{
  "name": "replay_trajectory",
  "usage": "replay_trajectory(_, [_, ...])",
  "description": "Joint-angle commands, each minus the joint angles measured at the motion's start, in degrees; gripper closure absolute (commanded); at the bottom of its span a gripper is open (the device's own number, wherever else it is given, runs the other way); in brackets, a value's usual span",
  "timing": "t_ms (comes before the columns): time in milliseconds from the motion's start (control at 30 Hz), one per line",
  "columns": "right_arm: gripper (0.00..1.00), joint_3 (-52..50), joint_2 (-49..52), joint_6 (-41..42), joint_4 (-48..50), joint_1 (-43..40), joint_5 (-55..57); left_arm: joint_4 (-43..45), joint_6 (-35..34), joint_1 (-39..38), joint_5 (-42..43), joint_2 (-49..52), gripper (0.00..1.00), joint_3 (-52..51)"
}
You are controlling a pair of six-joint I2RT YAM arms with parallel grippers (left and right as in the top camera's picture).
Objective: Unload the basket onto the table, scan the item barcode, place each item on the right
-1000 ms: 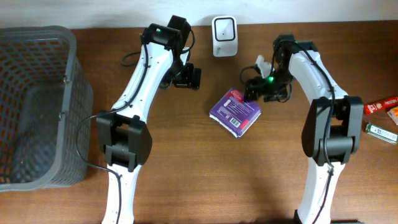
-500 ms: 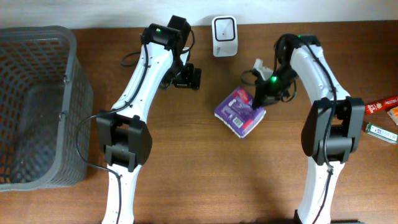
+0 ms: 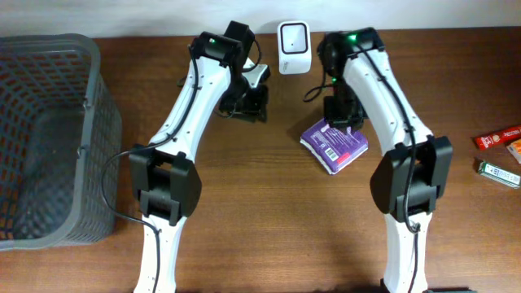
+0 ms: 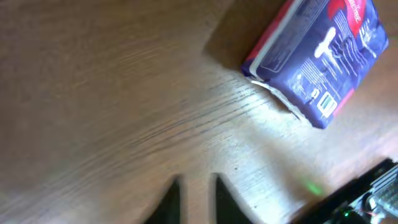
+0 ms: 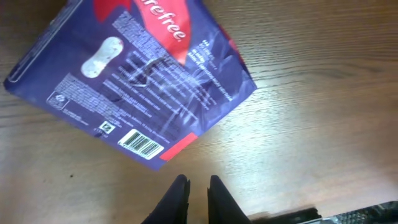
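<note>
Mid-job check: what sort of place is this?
Likely a mock shop checkout on a wooden table: grey shopping basket, white scanner-like unit at the back, purple packet showing its barcode.

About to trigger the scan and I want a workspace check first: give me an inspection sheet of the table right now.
Surface: wooden table, bare around the pack.
Job's things: purple pack lying flat, barcode side up; white scanner at the far edge.
Clutter: small packets at the right edge; grey basket on the left.
Grippers: left gripper and right gripper both nearly closed, holding nothing.
Cables: black cable looping beside the left arm, away from the pack.
Surroundings: nothing seen.
</note>
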Motion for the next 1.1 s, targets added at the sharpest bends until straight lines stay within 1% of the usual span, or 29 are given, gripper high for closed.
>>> replay_trajectory(0, [0.9,0.94,-1.29,1.4,0.0,2.4,2.58,0.46,0.9,-2.03,2.64,0.5,1.0,-0.83])
replay_trajectory(33, [0.82,1.01,-1.29,-0.74,0.09,1.53,2.32,1.66,0.9,-3.63,4.15,0.5,1.0,-2.29])
replay_trajectory(67, [0.62,1.38,-1.29,-3.85,0.35,-0.76,-0.94,3.72,0.9,-5.31,3.98,0.5,1.0,-4.35])
replay_trajectory(100, [0.46,1.42,-1.29,-7.02,0.5,-3.76,-5.57,6.29,0.85,-6.64,4.02,0.5,0.95,-6.64])
replay_trajectory(133, [0.28,1.4,-1.29,-10.58,0.44,-7.89,-11.93,8.7,0.61,-7.54,4.04,0.5,0.84,-8.57])
replay_trajectory(167, [0.15,1.4,-1.29,-14.21,0.39,-11.47,-17.27,11.96,-1.42,-8.15,4.02,0.5,0.64,-10.82])
replay_trajectory(200, [0.04,1.4,-1.29,-17.31,0.17,-14.69,-21.2,14.51,-2.91,-8.39,4.04,0.5,0.39,-12.31])
replay_trajectory(233, [0.01,1.4,-1.29,-18.49,0.02,-18.27,-23.02,19.04,-3.21,-8.61,5.51,0.5,0.12,-14.58])
replay_trajectory(267, [0.01,1.4,-1.29,-18.49,0.33,-20.11,-22.99,22.14,-3.21,-8.66,7.28,0.5,0.05,-15.96])
replay_trajectory(300, [0.01,1.4,-1.29,-18.51,0.68,-21.24,-22.97,23.78,-3.26,-8.68,8.22,0.5,0.05,-16.57])
replay_trajectory(367, [0.01,1.36,-1.29,-18.71,2.01,-22.51,-22.71,29.42,-5.46,-8.87,8.52,0.52,0.04,-19.1])
replay_trajectory(400, [0.01,1.36,-1.29,-18.71,2.62,-22.51,-22.73,32.92,-7.8,-9.31,8.59,0.52,0.03,-21.31])
replay_trajectory(433, [0.01,1.36,-1.29,-18.71,3.1,-22.51,-22.73,35.74,-8.15,-9.79,9.66,0.52,0.06,-23.04])
replay_trajectory(467, [0.01,1.36,-1.29,-18.71,3.34,-22.51,-22.73,38.6,-8.17,-10.43,11.58,0.52,0.14,-24.63])
replay_trajectory(500, [0.01,1.36,-1.29,-18.71,3.43,-22.51,-22.71,39.67,-8.13,-11.21,10.8,0.57,0.32,-24.83])
replay_trajectory(533, [0.01,1.36,-1.29,-19.63,3.43,-22.51,-22.75,40.33,-8.15,-11.67,9.51,0.57,0.37,-24.83])
replay_trajectory(567, [0.01,1.36,-1.29,-20.17,3.41,-22.51,-22.67,40.94,-8.15,-12.17,9.33,0.57,0.55,-24.83])
replay_trajectory(600, [0.01,1.36,-1.29,-20.17,3.41,-22.51,-22.56,40.94,-8.15,-12.26,8.96,0.57,0.66,-24.83])
replay_trajectory(633, [0.01,1.36,-1.29,-20.17,3.41,-22.51,-22.53,40.68,-8.15,-12.37,6.62,0.57,0.82,-24.83])
replay_trajectory(700, [0.01,1.36,-1.29,-20.17,3.3,-22.51,-22.53,40.28,-8.13,-12.26,4.59,0.57,1.0,-24.81])
replay_trajectory(767, [0.01,1.36,-1.29,-20.2,3.26,-22.51,-22.51,39.54,-8.11,-11.69,4.57,0.22,1.0,-24.55])
replay_trajectory(800, [0.01,1.36,-1.29,-20.2,3.23,-22.51,-22.51,38.12,-8.07,-11.28,4.35,-0.15,1.0,-23.61])
replay_trajectory(833, [0.01,1.36,-1.29,-20.2,3.23,-22.51,-22.51,35.82,-7.85,-10.64,2.43,-0.96,1.0,-21.94])
replay_trajectory(867, [0.01,1.33,-1.29,-20.2,3.23,-22.51,-22.51,32.85,-7.85,-10.12,-2.43,-2.08,1.0,-19.63])
replay_trajectory(900, [0.01,1.33,-1.29,-20.2,3.23,-22.51,-22.51,29.86,-7.85,-9.92,-9.88,-3.72,1.0,-17.33])
replay_trajectory(967, [0.01,1.33,-1.29,-20.2,3.26,-22.51,-22.1,22.86,-7.85,-10.23,-39.54,-9.31,1.0,-12.41])
replay_trajectory(1067, [0.01,1.33,-1.29,-20.81,3.28,-22.51,-22.12,21.55,-7.87,-10.54,-73.0,-11.61,1.0,-12.24])
